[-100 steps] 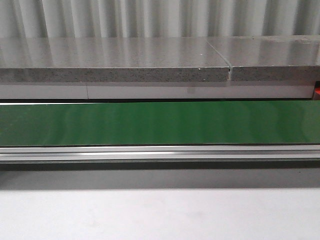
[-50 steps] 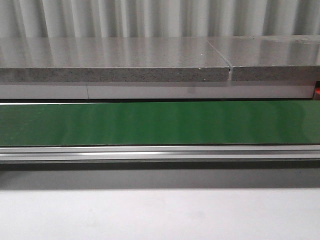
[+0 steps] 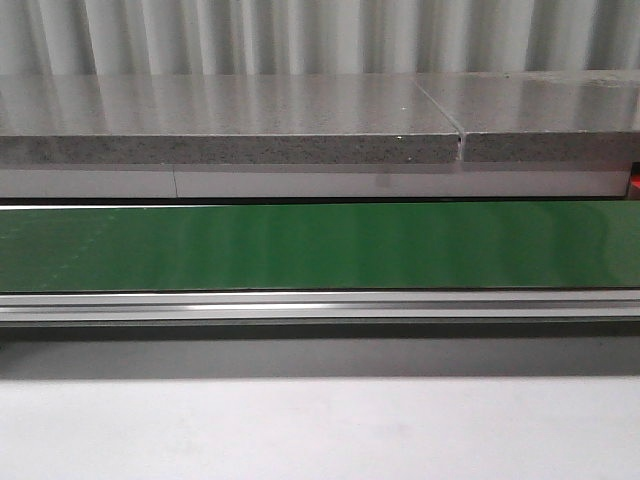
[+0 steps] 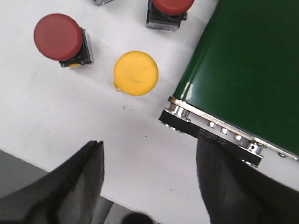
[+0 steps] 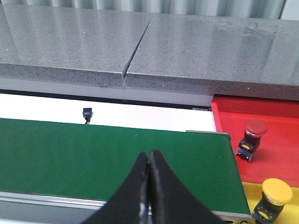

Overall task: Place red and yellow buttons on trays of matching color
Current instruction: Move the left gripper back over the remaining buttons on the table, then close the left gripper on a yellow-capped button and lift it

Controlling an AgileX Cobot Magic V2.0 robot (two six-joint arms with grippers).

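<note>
- In the front view a green conveyor belt (image 3: pixel 320 247) runs across the whole width, with an aluminium rail (image 3: pixel 320 306) along its near edge and a grey speckled stone slab (image 3: pixel 230 120) behind it; a white surface (image 3: pixel 320 430) fills the foreground. No arm or button shows here, only a sliver of something red at the right edge.
- The left gripper (image 4: pixel 149 186) hangs over the white surface (image 4: pixel 56 121) with its dark fingers (image 4: pixel 70 186) spread wide apart and nothing between them.
- Beyond it, a yellow button (image 4: pixel 136 73) rests on the surface, just beside the end of the conveyor belt (image 4: pixel 252 65) and its roller bracket (image 4: pixel 177 115).
- A red button (image 4: pixel 58 37) on a black base stands near the yellow one, apart from it; a second red button (image 4: pixel 170 9) is cut off at the frame edge.
- The right gripper (image 5: pixel 148 186) is over the belt (image 5: pixel 112 156), its two dark fingers (image 5: pixel 161 191) pressed together, holding nothing.
- Past the belt end lies a red tray (image 5: pixel 275 123) carrying a red-capped button (image 5: pixel 252 135).
- Next to it, a yellow tray (image 5: pixel 250 196) holds a yellow-capped button (image 5: pixel 275 196).
- A small black object (image 5: pixel 87 115), too small to identify, sits on the white strip behind the belt.
</note>
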